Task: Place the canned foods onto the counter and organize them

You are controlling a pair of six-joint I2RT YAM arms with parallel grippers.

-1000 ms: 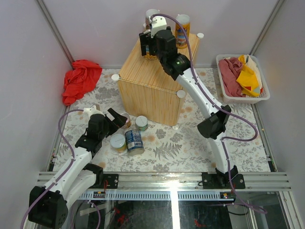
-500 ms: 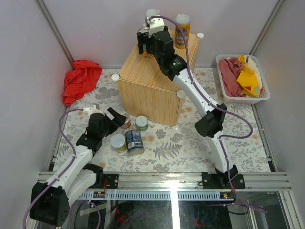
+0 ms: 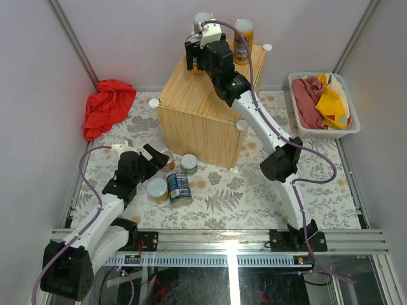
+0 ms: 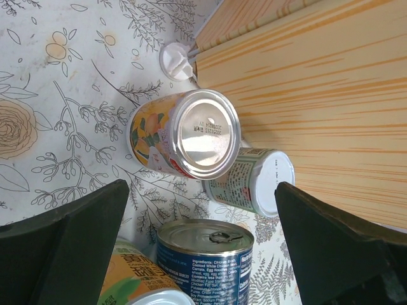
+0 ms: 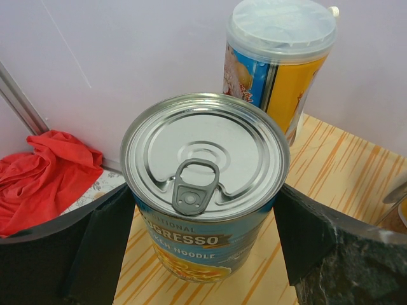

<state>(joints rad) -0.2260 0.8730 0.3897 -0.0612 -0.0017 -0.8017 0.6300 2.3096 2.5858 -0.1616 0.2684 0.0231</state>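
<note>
The counter [image 3: 197, 108] is a light wooden cube. My right gripper [image 3: 198, 58] is at its back left corner, shut on a wide blue-labelled can [image 5: 203, 190] that stands upright on the wood [image 5: 331, 184]. Two tall orange-blue cans [image 3: 243, 39] [image 3: 203, 22] stand at the back of the cube; one is in the right wrist view [image 5: 280, 63]. My left gripper [image 3: 156, 159] is open over the floor cans: an upright fruit-label can [image 4: 184, 133], an upright green can [image 4: 254, 181], a lying blue can [image 4: 206, 254] and an orange-green can [image 4: 137, 279].
A red cloth [image 3: 108, 105] lies on the floral mat at the left. A white basket [image 3: 292, 79] of cloths stands at the right. The cube's side [image 4: 318, 82] is right behind the floor cans. Grey walls close in behind the cube.
My right gripper has shifted slightly toward the cube's back left with the blue-labelled can between its fingers. The left arm has barely moved.
</note>
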